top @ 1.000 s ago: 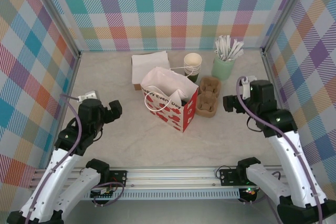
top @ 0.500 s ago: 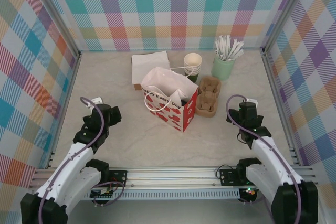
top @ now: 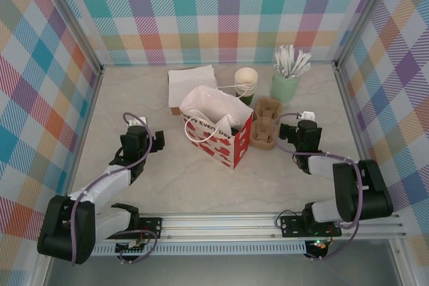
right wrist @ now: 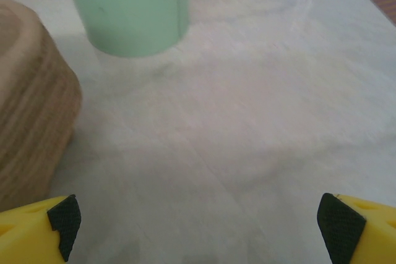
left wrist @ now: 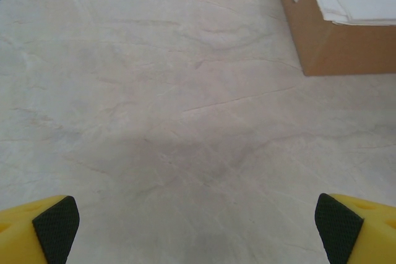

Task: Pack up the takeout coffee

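The takeout coffee is hidden. A white paper bag [top: 216, 127] with red hearts stands open mid-table, and a dark patch sits in its mouth that I cannot identify. My left gripper [top: 142, 140] hovers low over the table left of the bag. It is open, with bare marble between its yellow fingertips [left wrist: 55, 222]. My right gripper [top: 305, 136] hovers low to the right of the brown cup carrier [top: 265, 122]. It is open too, with nothing between its fingertips [right wrist: 337, 224].
A stack of lidless green cups [top: 246, 84] stands behind the bag. The pale mint holder [top: 285, 86] of white sticks is at back right, close ahead in the right wrist view [right wrist: 133, 7]. A brown box of white napkins [top: 191, 85] is at back left. Plaid walls surround the table.
Both arms have folded down and drawn inward, from raised poses to hovering low over the table either side of the bag. Both grippers stayed open.
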You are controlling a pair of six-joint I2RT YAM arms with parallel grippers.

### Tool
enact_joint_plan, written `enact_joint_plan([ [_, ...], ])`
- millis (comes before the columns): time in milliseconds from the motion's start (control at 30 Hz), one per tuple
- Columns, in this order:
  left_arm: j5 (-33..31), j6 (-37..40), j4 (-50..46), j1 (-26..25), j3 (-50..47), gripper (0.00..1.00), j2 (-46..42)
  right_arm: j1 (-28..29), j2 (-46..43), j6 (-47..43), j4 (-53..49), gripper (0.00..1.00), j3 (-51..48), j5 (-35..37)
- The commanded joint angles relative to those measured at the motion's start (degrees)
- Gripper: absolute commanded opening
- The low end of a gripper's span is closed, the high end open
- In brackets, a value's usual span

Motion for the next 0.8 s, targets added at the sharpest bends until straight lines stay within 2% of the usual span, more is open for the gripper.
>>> enact_joint_plan([
  [0,4.0,2.8,13.2,1.3,-2.7,1.00,2.6,-1.9,2.5,-3.2,12.3,1.00,-0.3,-6.3],
  [67,5.4,3.7,15.2,1.7,-2.9,1.00,3.5,-2.7,2.8,-3.1,15.8,1.00,-2.3,-8.4],
  [133,6.3,4.3,19.2,2.1,-3.8,1.00,4.4,-3.2,6.9,-2.4,23.2,1.00,-3.3,-7.5],
  [167,6.7,4.5,20.8,2.3,-3.8,1.00,5.0,-3.5,5.3,-1.8,17.0,1.00,-1.5,-8.3],
  [267,8.5,5.0,25.5,3.2,-4.5,1.00,7.3,-5.4,5.5,-0.2,12.6,1.00,0.4,-9.9],
  [467,11.7,6.9,34.0,4.3,-3.3,1.00,15.0,-5.5,5.6,-0.3,12.8,1.00,0.5,-9.9],
  [600,11.3,7.3,46.1,4.7,-4.0,1.00,25.7,-5.4,5.6,-0.4,13.1,1.00,0.4,-9.8],
  [667,11.0,6.8,39.2,4.8,-2.2,1.00,23.8,-5.4,5.7,-0.5,13.3,1.00,0.4,-9.8],
  [700,10.4,6.7,40.2,4.8,-1.8,1.00,24.8,-5.4,5.7,-0.6,13.4,1.00,0.3,-9.8],
  [767,8.8,5.4,35.0,5.2,1.0,1.00,25.0,-5.4,5.7,-0.5,13.3,1.00,0.3,-9.8],
])
